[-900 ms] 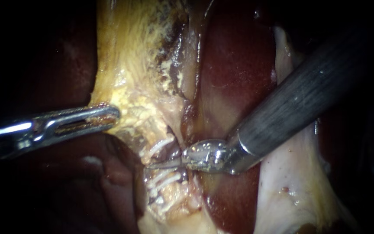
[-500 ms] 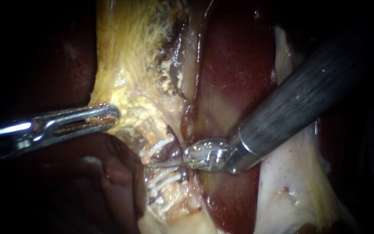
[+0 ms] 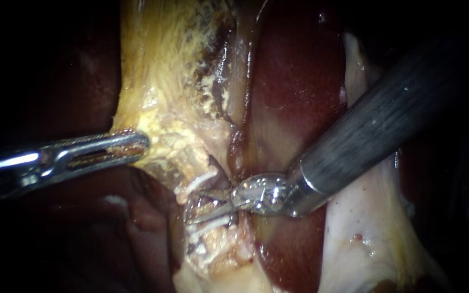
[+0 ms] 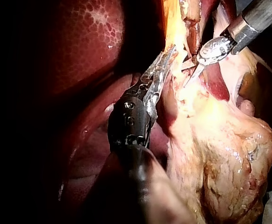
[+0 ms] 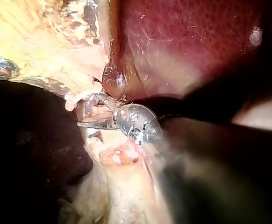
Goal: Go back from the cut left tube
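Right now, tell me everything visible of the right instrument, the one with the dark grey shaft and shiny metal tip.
The right instrument with the dark grey shaft enters from the upper right, slanting down across the dark red liver. Its matt shaft ends in a shiny silver hinge bearing two thin pointed blades. The jaws stand open, one blade on either side of the pale yellow tube between the white clips. Whether they touch tissue cannot be told.
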`<state>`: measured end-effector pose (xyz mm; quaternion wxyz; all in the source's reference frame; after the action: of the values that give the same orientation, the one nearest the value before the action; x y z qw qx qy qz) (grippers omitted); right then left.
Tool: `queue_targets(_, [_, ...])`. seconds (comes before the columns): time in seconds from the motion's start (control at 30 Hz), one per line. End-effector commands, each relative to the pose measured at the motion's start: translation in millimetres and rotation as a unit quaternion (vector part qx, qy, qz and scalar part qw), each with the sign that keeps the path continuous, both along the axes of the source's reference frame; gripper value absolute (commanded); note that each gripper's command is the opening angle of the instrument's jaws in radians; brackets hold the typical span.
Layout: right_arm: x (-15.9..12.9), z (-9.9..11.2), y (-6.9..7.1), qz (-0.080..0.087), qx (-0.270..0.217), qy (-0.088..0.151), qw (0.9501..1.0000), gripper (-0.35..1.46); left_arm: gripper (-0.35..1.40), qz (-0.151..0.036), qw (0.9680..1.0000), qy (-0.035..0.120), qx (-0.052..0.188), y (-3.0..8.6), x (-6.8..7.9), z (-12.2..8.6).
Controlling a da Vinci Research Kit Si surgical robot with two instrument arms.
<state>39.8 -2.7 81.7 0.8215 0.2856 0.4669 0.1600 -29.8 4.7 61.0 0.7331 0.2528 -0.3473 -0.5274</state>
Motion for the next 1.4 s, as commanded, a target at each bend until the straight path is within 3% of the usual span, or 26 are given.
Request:
queue_targets(0.03, [-0.2,-0.7,0.0,0.000,-0.007,0.007,1.0000,1.36,-0.35,0.000,1.0000,0.000,0.000,0.0,0.0,0.1])
queue_targets(0.13, [-1.0,-1.9,0.1,-0.006,-0.021,0.021,0.9995,1.41,-0.35,0.001,1.0000,-0.001,0.000,0.1,0.2,0.4])
queue_targets(0.3, [-3.6,-3.6,0.4,-0.029,-0.090,0.042,0.9946,1.43,-0.35,0.001,1.0000,-0.001,0.000,0.3,0.3,0.6])
queue_targets(0.47, [-7.0,-5.3,2.2,-0.041,-0.140,0.050,0.9880,1.43,-0.35,0.002,1.0000,0.000,0.001,0.3,0.4,0.7])
queue_targets(0.7, [-11.6,-8.5,6.0,-0.037,-0.191,0.040,0.9800,1.43,-0.35,0.005,1.0000,-0.001,-0.002,0.3,0.5,1.1])
queue_targets(0.9, [-14.4,-10.4,8.5,-0.021,-0.210,0.028,0.9770,1.43,-0.35,0.002,1.0000,0.000,-0.001,0.3,0.3,1.5])
queue_targets(1.1, [-15.1,-10.8,9.0,-0.015,-0.211,0.027,0.9771,1.43,-0.35,-0.001,1.0000,0.001,-0.001,0.2,-0.4,2.7])
queue_targets(1.4, [-15.0,-10.7,8.9,-0.016,-0.210,0.028,0.9771,1.43,-0.35,0.001,1.0000,-0.004,0.000,-0.3,-3.7,8.1])
